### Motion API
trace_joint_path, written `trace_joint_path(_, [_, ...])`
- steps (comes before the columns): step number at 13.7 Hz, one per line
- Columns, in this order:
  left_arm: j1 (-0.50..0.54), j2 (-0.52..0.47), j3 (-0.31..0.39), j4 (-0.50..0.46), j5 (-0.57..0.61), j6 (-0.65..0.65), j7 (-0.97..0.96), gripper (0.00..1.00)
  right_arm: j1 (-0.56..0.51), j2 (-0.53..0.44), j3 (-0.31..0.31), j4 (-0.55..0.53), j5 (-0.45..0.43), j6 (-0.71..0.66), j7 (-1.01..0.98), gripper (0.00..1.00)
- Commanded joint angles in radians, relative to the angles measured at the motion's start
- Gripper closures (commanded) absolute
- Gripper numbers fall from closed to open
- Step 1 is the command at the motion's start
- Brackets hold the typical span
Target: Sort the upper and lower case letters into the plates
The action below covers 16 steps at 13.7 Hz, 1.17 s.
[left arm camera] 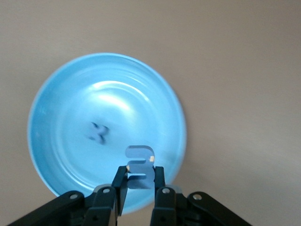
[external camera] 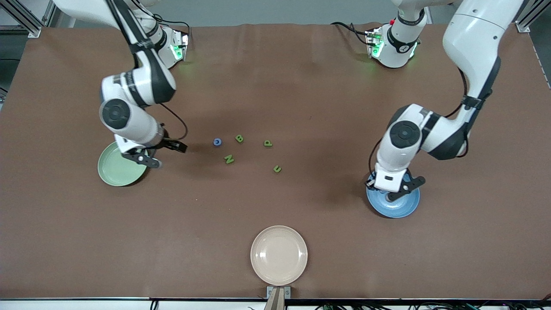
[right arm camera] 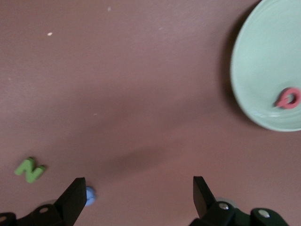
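Both arms are glossy white shells with black joint bands and round grey caps, black cables looping along the forearms. The left gripper [left arm camera: 139, 181] and right gripper [right arm camera: 139, 197] are black, small silver screws just behind the fingers; base lights seemingly green.

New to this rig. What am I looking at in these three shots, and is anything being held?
Two white robot arms work at a brown table, sorting small letter pieces into plates. The front view looks down from across the table; the other two come from cameras on each arm's wrist.

The left tool is over the blue plate, shut on a blue letter; another blue letter already lies in that plate. The right tool is open, over the table beside the green plate, which holds a pink-red letter.

Still on the table mid-way between the arms: a blue piece and four green letters, B, P, N and one more. A beige plate sits nearest the front camera.
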Motion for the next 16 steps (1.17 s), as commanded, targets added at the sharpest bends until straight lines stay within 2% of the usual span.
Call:
trace_joint_path(1, [0.048,0.040,-0.011,-0.001,0.012,0.008,0.032,0.91,0.060,0.131,-0.010,0.117,0.003,0.011,0.087,0.00])
trace_joint_path(2, [0.066,0.065,-0.011,0.004,0.020,0.017,0.034,0.81,0.075,0.157,-0.010,0.130,0.004,0.032,0.088,0.00])
trace_joint_path(3, [0.085,0.080,-0.011,0.007,0.021,0.026,0.035,0.62,0.094,0.182,-0.010,0.136,0.004,0.051,0.085,0.00])
trace_joint_path(4, [0.090,0.083,-0.009,0.007,0.021,0.033,0.047,0.27,0.111,0.200,-0.010,0.138,-0.003,0.069,0.073,0.00])
trace_joint_path(5, [0.090,0.076,-0.011,0.007,0.021,0.033,0.049,0.06,0.132,0.217,-0.009,0.136,-0.006,0.118,0.049,0.00])
trace_joint_path(6, [0.088,0.062,-0.012,0.009,0.021,0.033,0.051,0.01,0.149,0.223,-0.009,0.130,-0.006,0.162,-0.026,0.00])
trace_joint_path(7, [0.080,0.045,-0.020,0.025,0.009,0.019,0.051,0.00,0.166,0.229,-0.006,0.135,-0.005,0.170,-0.142,0.00])
trace_joint_path(9, [0.080,0.037,-0.105,0.051,-0.003,-0.048,0.037,0.00,0.207,0.252,-0.007,0.147,-0.006,0.186,-0.273,0.00])
trace_joint_path(12, [0.057,0.054,-0.198,0.123,-0.066,-0.127,-0.004,0.01,0.252,0.259,-0.007,0.145,-0.023,0.196,-0.358,0.00])
trace_joint_path(14, [-0.033,0.092,-0.196,0.165,-0.091,-0.127,-0.095,0.05,0.261,0.283,-0.009,0.145,-0.034,0.232,-0.359,0.00])
trace_joint_path(16, [-0.126,0.146,-0.195,0.225,-0.091,-0.127,-0.193,0.10,0.260,0.312,-0.009,0.145,-0.090,0.278,-0.359,0.04])
